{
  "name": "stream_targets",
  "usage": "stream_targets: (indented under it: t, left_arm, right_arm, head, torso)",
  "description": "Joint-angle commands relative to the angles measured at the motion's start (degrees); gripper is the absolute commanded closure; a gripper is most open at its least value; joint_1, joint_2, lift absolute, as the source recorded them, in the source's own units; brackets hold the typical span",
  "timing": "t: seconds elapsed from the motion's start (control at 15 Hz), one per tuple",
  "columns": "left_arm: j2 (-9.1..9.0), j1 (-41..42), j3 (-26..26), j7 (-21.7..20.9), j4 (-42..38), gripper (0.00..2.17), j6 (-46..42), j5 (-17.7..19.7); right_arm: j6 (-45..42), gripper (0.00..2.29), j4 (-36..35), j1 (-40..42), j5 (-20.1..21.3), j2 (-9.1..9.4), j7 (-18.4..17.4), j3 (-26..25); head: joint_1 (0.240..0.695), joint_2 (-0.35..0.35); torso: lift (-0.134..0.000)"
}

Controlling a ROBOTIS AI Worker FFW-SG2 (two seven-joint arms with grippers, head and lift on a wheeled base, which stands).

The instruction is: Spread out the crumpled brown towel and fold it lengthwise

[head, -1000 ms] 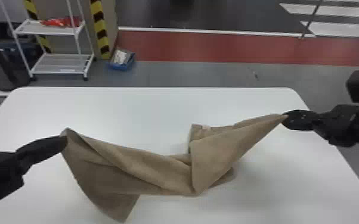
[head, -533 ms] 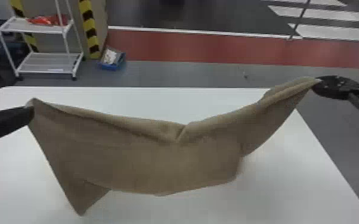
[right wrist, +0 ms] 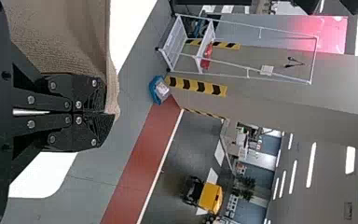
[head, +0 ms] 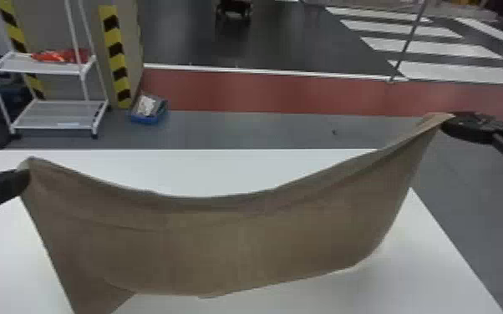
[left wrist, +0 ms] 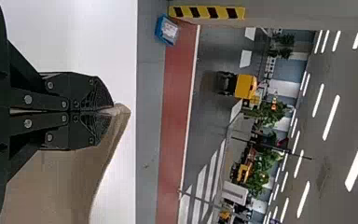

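Hanging, the towel [head: 229,242] sags (blue bin [head: 148,120]: whitish contents [head: 146,105]).

Left hand [head: 24,177] and right hand [head: 449,122] are closed, well apart

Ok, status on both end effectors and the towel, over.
Left end effector, right end effector shut on towel. It sags between them over the table. No obstruction seen.
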Motion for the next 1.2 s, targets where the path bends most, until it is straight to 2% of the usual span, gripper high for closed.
stream_targets:
  t: [0.0,0.2,0.4,0.53,0.73,0.8,0.93,1.0,1.07,1.13]
  left_arm:
    - [-0.15,-4.45,-3.10,0.21,5.06,1.70,-0.48,-0.26]
    - [-0.15,-12.89,-6.53,0.38,13.49,1.70,-3.47,-0.96]
    - [-0.15,-21.51,-8.64,1.26,20.61,1.70,-6.64,-3.95]
    - [-0.15,-26.69,-8.46,2.14,25.27,1.70,-7.34,-4.56]
    - [-0.15,-31.88,-8.02,2.67,31.77,1.70,-12.79,-4.65]
    - [-0.15,-32.49,-7.67,2.58,32.65,1.70,-14.72,-4.65]
    - [-0.15,-30.73,-6.27,1.35,32.48,1.70,-18.41,-3.95]
    - [-0.15,-27.75,-5.56,0.47,31.69,1.70,-20.70,-3.33]
    - [-0.15,-21.86,-5.12,-1.02,29.84,1.70,-27.03,-3.07]
    - [-0.15,-17.11,-3.89,-2.52,29.23,1.70,-33.18,-2.54]
  right_arm:
    - [1.91,1.56,2.13,-0.86,1.29,-0.44,0.63,2.33]
    - [4.20,1.56,6.26,-4.37,4.02,-0.71,0.63,5.32]
    - [7.36,1.56,12.77,-10.70,6.21,-1.41,0.63,6.90]
    - [8.06,1.56,16.37,-14.57,7.53,-2.47,0.63,8.49]
    - [9.82,1.56,21.38,-20.28,8.15,-4.22,-3.51,10.60]
    - [10.35,1.56,22.43,-22.39,8.15,-4.66,-4.48,10.33]
    - [12.11,1.56,22.35,-22.92,7.09,-5.89,-4.22,9.54]
    - [12.63,1.56,20.68,-20.90,5.51,-6.60,-3.43,9.01]
    - [12.28,1.56,17.07,-15.80,3.40,-7.21,-2.81,6.55]
    - [11.05,1.56,13.91,-11.58,1.20,-7.30,-1.58,4.36]
  head:
    - [0.596,-0.142]
    - [0.585,-0.147]
    - [0.540,-0.151]
    - [0.507,-0.149]
    - [0.434,-0.137]
    - [0.417,-0.138]
    - [0.386,-0.141]
    - [0.369,-0.143]
    - [0.361,-0.146]
    - [0.372,-0.149]
  torso:
    - [-0.124]
    - [-0.124]
    - [-0.124]
    - [-0.124]
    - [-0.124]
    - [-0.124]
    - [-0.124]
    - [-0.124]
    - [-0.124]
    - [-0.124]
